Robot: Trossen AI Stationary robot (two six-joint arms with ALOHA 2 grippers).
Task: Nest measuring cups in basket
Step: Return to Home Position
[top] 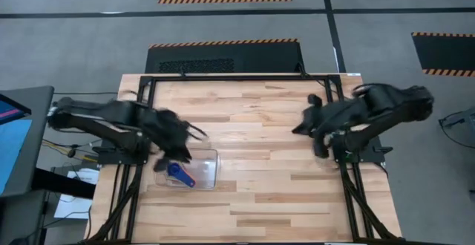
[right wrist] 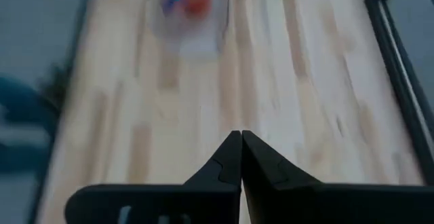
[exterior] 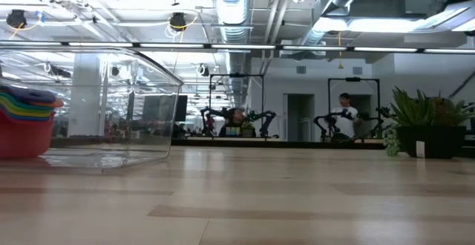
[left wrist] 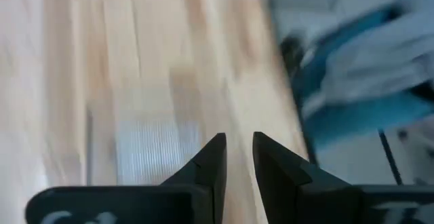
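The clear basket sits on the table's left half and holds the nested measuring cups, a blue handle on top. In the low view the stack shows a red cup at the bottom with coloured rims above it, inside the basket's wall. My left gripper hovers over the basket's far left corner; its wrist view shows the fingers slightly open with table and part of the basket past them. My right gripper is over the table's right half, shut and empty, with the basket far off.
A small potted plant stands at the table's far right in the low view. Bare wood lies between the basket and the right arm. People sit at other stations in the room behind.
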